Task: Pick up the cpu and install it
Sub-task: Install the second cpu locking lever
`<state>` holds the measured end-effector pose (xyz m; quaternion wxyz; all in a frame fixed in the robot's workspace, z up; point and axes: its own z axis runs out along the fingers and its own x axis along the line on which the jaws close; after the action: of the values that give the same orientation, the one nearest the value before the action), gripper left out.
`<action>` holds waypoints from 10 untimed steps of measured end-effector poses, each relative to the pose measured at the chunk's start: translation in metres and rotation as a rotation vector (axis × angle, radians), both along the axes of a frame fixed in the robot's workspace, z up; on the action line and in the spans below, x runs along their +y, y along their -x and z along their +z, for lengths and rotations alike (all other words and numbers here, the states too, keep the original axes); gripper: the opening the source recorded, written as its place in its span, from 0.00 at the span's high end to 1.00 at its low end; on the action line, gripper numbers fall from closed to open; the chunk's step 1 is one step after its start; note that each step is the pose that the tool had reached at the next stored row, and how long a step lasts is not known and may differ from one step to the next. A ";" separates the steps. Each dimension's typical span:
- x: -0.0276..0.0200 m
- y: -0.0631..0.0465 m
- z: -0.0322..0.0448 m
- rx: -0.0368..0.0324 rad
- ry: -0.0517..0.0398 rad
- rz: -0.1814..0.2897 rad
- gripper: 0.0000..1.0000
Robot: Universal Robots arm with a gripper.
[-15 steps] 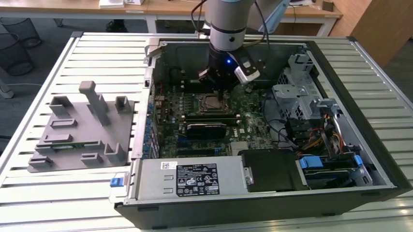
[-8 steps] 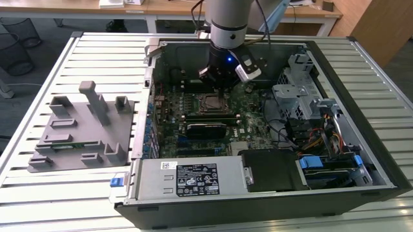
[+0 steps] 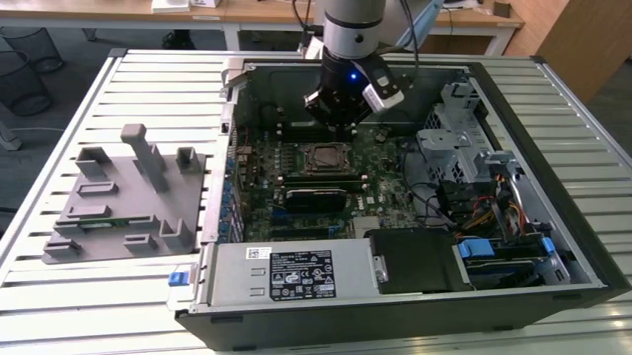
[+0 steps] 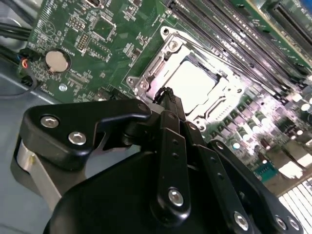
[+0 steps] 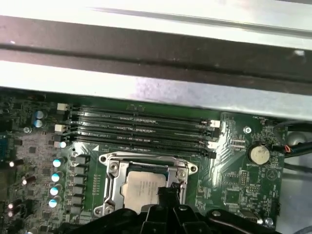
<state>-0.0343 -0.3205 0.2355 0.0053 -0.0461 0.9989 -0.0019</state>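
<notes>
The cpu (image 4: 192, 85) lies flat inside the socket on the green motherboard, its silvery top showing through the metal socket frame (image 4: 168, 48). The first wrist view also shows the cpu (image 5: 140, 187) and the frame (image 5: 113, 170) around it. My gripper (image 4: 165, 93) hangs just above the socket's edge, its black fingers drawn together with nothing between them. In the first wrist view the gripper (image 5: 165, 192) tip overlaps one side of the chip. In the exterior view the gripper (image 3: 341, 127) is inside the open computer case, just behind the socket (image 3: 323, 157).
A grey tray (image 3: 109, 185) with upright fixtures and a green memory stick (image 3: 99, 220) sits at the exterior view's left. Memory slots (image 5: 136, 129) run beside the socket, and a coin battery (image 5: 258, 154) is nearby. A power supply (image 3: 286, 270), a drive cage (image 3: 454, 140) and cables crowd the case.
</notes>
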 end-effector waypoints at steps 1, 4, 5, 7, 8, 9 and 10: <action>-0.0008 0.000 0.0001 0.0001 -0.0001 0.000 0.89; -0.0082 0.000 0.0002 0.0004 -0.0003 0.000 0.89; -0.0115 0.000 0.0002 0.0003 -0.0006 0.000 0.89; -0.0181 0.000 0.0002 0.0003 -0.0009 0.000 0.89; -0.0214 0.000 0.0002 0.0002 -0.0014 0.000 0.89; -0.0237 0.000 0.0001 0.0006 -0.0019 0.000 0.89; -0.0251 0.000 0.0002 0.0018 -0.0022 0.000 0.89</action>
<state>-0.0341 -0.3456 0.2357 0.0044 -0.0460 0.9989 -0.0007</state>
